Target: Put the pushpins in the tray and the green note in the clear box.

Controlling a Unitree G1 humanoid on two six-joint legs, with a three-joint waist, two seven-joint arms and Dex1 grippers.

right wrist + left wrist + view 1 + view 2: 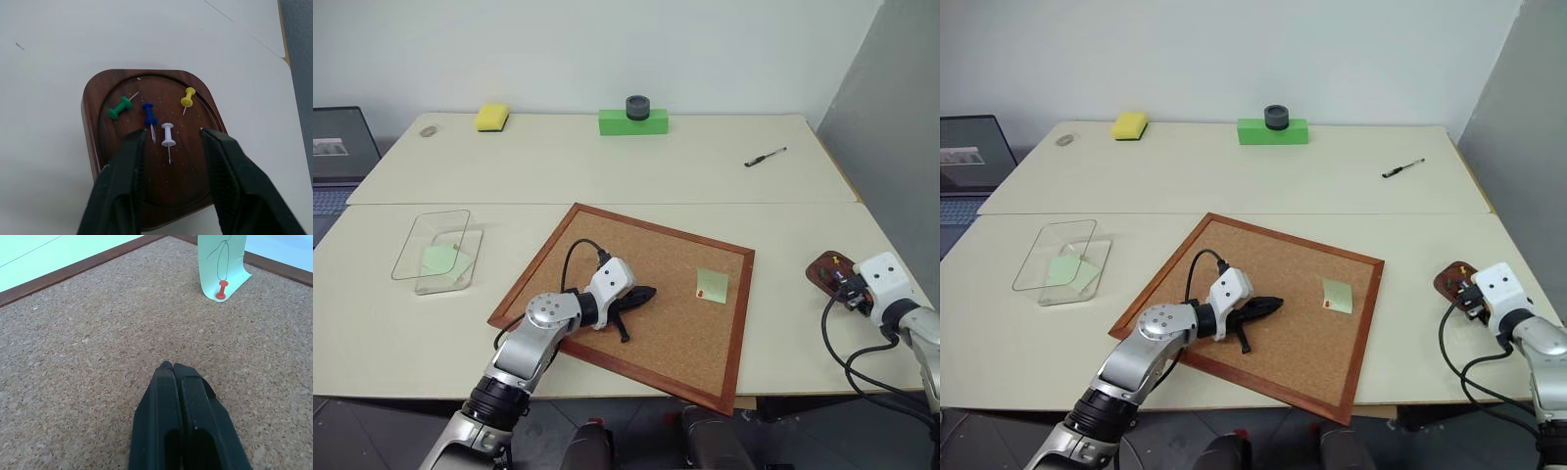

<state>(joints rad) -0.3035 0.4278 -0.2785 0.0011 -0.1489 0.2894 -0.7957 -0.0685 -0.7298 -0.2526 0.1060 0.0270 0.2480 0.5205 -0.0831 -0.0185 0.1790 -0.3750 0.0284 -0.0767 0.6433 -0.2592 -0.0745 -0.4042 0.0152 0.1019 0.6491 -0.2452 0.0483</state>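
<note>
Hovering over the tray (151, 147), the right tool (171, 134) has its fingers spread and empty, with green, blue, white and yellow pushpins (149, 115) lying loose beneath it. The left tool (173, 367) is clenched on nothing, low over the corkboard (636, 255). Ahead of it the red pushpin (221, 289) pins the green note (222, 257); a careless tug could tear the note or flick the pin across the counter (607, 166). Another note lies in the clear box (435, 253), off to the side.

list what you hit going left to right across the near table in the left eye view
clear box → left gripper → green note → tray → right gripper
</note>
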